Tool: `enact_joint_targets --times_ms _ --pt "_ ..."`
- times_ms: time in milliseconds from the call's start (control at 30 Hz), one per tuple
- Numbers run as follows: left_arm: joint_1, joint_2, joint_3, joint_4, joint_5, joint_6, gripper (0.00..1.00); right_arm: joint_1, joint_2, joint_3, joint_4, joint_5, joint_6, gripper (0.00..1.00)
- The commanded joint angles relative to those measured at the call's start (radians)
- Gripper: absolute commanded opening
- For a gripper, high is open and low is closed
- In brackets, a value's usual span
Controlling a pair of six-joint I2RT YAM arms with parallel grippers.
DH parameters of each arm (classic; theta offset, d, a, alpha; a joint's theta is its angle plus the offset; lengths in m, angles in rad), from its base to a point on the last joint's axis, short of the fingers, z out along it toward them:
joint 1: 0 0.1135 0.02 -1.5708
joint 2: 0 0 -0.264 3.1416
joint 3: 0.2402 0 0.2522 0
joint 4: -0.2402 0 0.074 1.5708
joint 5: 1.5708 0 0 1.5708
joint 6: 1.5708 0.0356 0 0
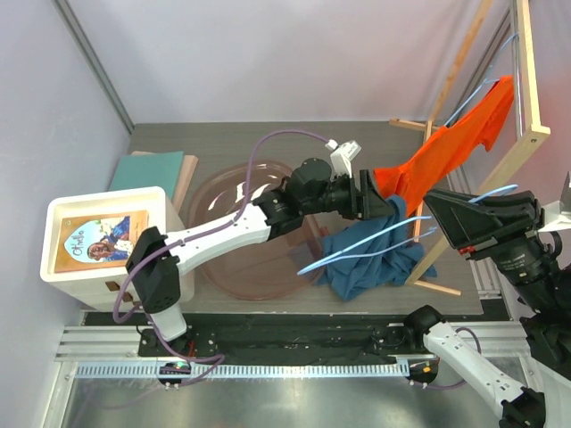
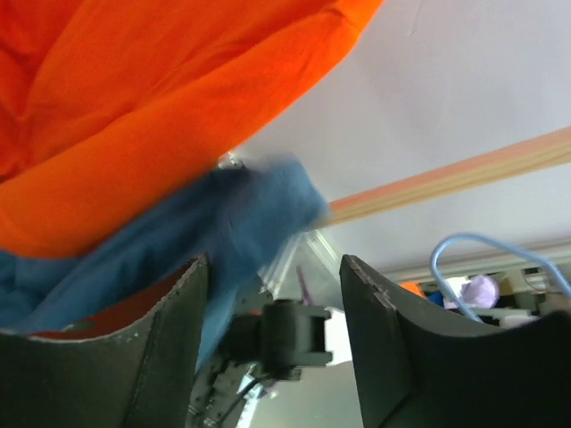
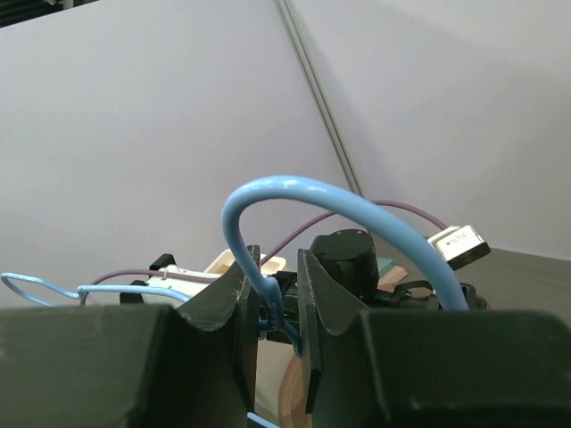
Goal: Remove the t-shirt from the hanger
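A blue t-shirt (image 1: 370,257) droops over the table by a light blue wire hanger (image 1: 357,245). My right gripper (image 1: 434,216) is shut on the hanger's neck; its hook (image 3: 339,201) arches over my right gripper (image 3: 275,259) in the right wrist view. My left gripper (image 1: 382,203) is open at the top of the blue shirt, just under an orange t-shirt (image 1: 446,147) that hangs on the rack. In the left wrist view blue cloth (image 2: 241,223) lies against the left finger of my left gripper (image 2: 272,263), with orange cloth (image 2: 161,107) above.
A wooden rack (image 1: 526,107) stands at the right with another light blue hanger on it. A brown round basin (image 1: 232,254) sits mid-table. A white box (image 1: 107,236) with a picture lid and a teal book (image 1: 152,169) are at the left.
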Motion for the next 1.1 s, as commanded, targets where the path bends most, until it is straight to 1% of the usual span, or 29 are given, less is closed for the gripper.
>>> enact_joint_targets --times_ms 0,67,133,167,200,267,333,367,433,467,533,600,667,700,767,867,967,1067 --pt "0.008 -0.150 -0.005 -0.060 -0.024 0.093 0.66 -0.002 -0.002 -0.019 -0.036 0.025 -0.054 0.01" --pt "0.009 -0.209 -0.014 -0.086 -0.027 0.119 0.75 -0.002 -0.005 -0.024 -0.053 0.025 -0.068 0.01" --pt "0.011 -0.251 -0.046 -0.091 -0.025 0.125 0.79 -0.002 -0.009 -0.024 -0.065 0.030 -0.086 0.01" --pt "0.009 -0.297 -0.057 -0.100 -0.022 0.142 0.81 -0.002 -0.009 -0.024 -0.079 0.031 -0.092 0.01" --pt "0.011 -0.318 -0.064 -0.156 -0.031 0.151 0.81 -0.002 -0.009 -0.022 -0.087 0.033 -0.105 0.01" --pt "0.011 -0.376 -0.096 -0.204 -0.039 0.195 0.78 -0.002 -0.009 -0.016 -0.113 0.039 -0.118 0.01" --pt "0.011 -0.472 -0.153 -0.243 -0.047 0.223 0.77 -0.002 -0.009 -0.010 -0.142 0.042 -0.146 0.01" --pt "0.011 -0.543 -0.170 -0.279 -0.050 0.246 0.74 -0.002 -0.009 -0.008 -0.154 0.041 -0.157 0.01" --pt "0.011 -0.613 -0.201 -0.327 -0.087 0.266 0.72 -0.001 -0.008 -0.007 -0.179 0.019 -0.198 0.01" --pt "0.013 -0.651 -0.204 -0.374 -0.105 0.283 0.72 -0.004 -0.009 -0.007 -0.186 0.005 -0.215 0.01" --pt "0.013 -0.743 -0.199 -0.418 -0.149 0.291 0.72 -0.002 -0.009 -0.012 -0.206 -0.036 -0.256 0.01" --pt "0.013 -0.807 -0.189 -0.454 -0.150 0.283 0.72 -0.002 -0.005 -0.013 -0.223 -0.068 -0.281 0.01" --pt "0.013 -0.828 -0.182 -0.441 -0.089 0.260 0.71 -0.002 0.011 -0.010 -0.257 -0.110 -0.309 0.01" --pt "0.011 -0.831 -0.182 -0.432 -0.053 0.222 0.70 -0.002 0.017 -0.004 -0.269 -0.119 -0.318 0.01" --pt "0.013 -0.819 -0.182 -0.412 0.065 0.191 0.68 -0.004 0.031 0.002 -0.310 -0.116 -0.339 0.01" --pt "0.009 -0.793 -0.196 -0.380 0.171 0.165 0.68 -0.001 0.043 0.018 -0.361 -0.098 -0.345 0.01" --pt "-0.013 -0.779 -0.215 -0.376 0.189 0.168 0.72 -0.002 0.058 0.034 -0.401 -0.084 -0.324 0.01" --pt "-0.058 -0.757 -0.213 -0.372 0.234 0.229 0.73 -0.002 0.075 0.057 -0.449 -0.069 -0.289 0.01"
